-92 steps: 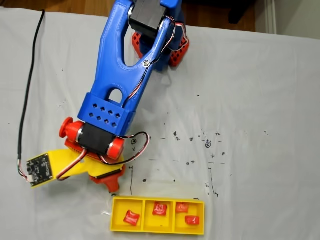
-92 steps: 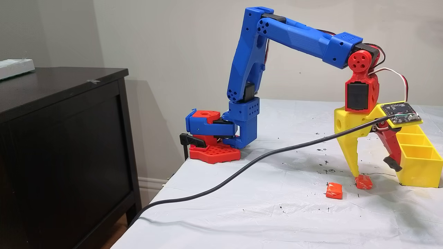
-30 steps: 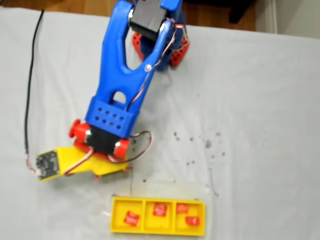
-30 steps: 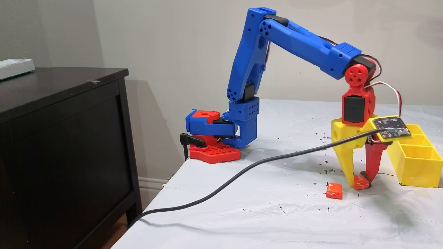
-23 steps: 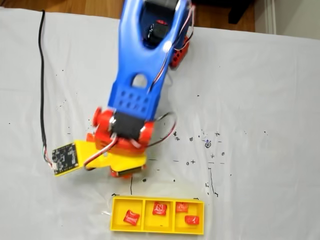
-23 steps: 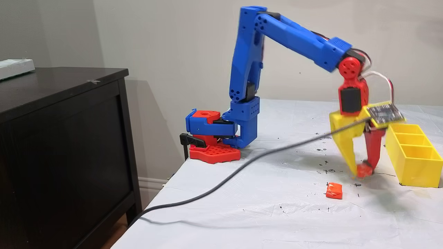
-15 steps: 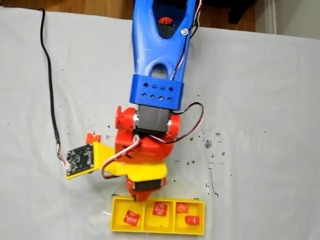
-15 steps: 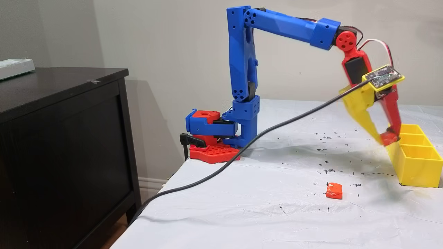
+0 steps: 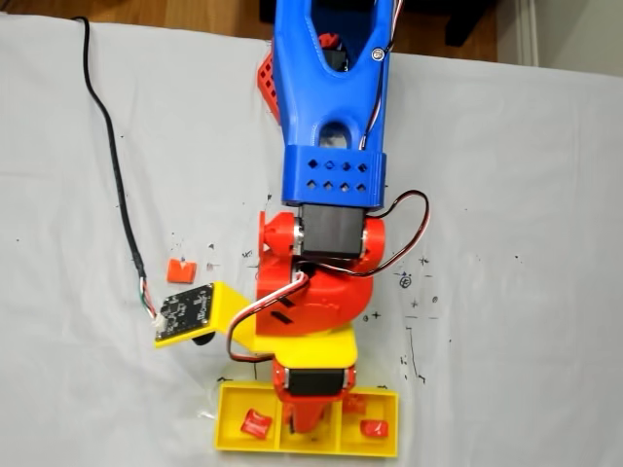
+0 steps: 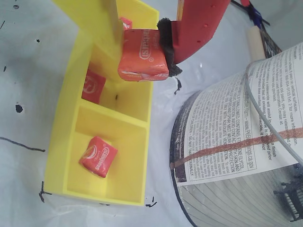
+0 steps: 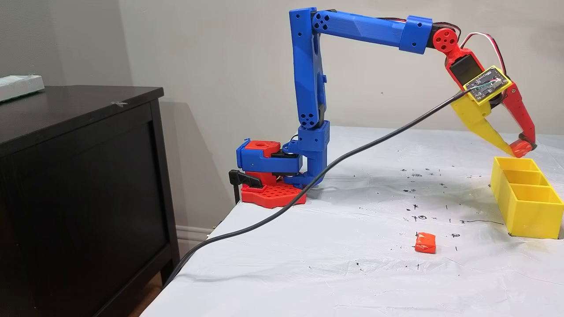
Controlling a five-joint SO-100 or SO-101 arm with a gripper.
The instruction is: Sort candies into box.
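The hand (image 10: 144,47) was clamped on a squarish orange candy (image 10: 143,56) in a crinkled glossy wrapper, pinched between a smooth yellow plastic finger (image 10: 102,21) and a red finger faced with a black foam pad (image 10: 167,45), held above the box (image 11: 524,200). The box, a long shallow tray of bright yellow plastic with three square compartments, lay on the wrinkled white bench (image 11: 352,246); in the wrist view its long axis ran up the frame. A red candy (image 10: 98,155) lay tilted in the nearest compartment. Another orange candy (image 11: 425,242) lay on the bench, well apart.
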